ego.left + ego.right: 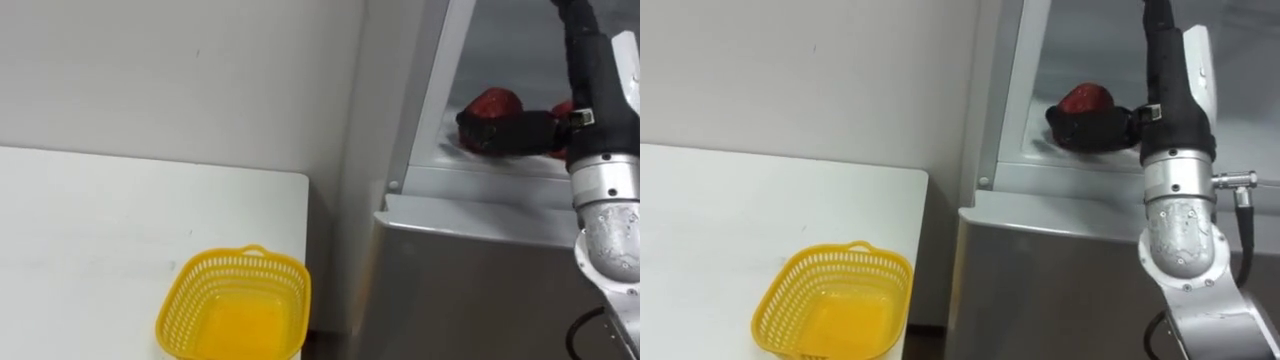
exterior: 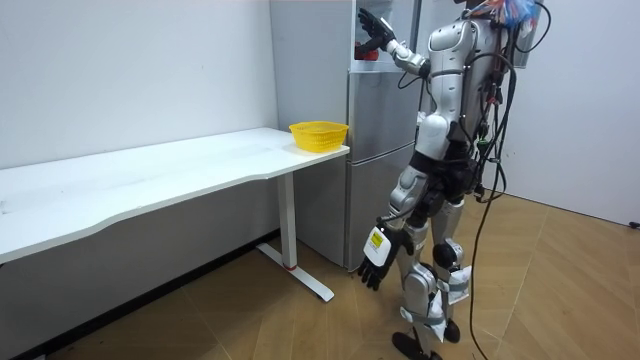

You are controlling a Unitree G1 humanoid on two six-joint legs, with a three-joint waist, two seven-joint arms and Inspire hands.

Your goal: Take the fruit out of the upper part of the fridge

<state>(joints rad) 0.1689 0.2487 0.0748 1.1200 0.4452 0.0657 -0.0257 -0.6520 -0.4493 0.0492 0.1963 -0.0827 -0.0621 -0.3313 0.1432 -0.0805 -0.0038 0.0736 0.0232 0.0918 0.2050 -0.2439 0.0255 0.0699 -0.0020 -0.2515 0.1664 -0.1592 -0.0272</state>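
Our right arm rises closest, reaching into the upper fridge (image 1: 1080, 45), where the right hand (image 1: 1095, 130) is open beside a red fruit (image 1: 1085, 98) on its shelf. We judge the yellow basket (image 1: 835, 300) waits on the counter (image 1: 720, 220) to receive it; the left hand (image 2: 375, 268) hangs loose.

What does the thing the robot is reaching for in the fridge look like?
Find the silver fridge beside the white table; its upper part stands open. Inside sits a round red thing, with the robot's black right hand open beside it. It is the one being reached for, and red, unlike the yellow basket on the table.
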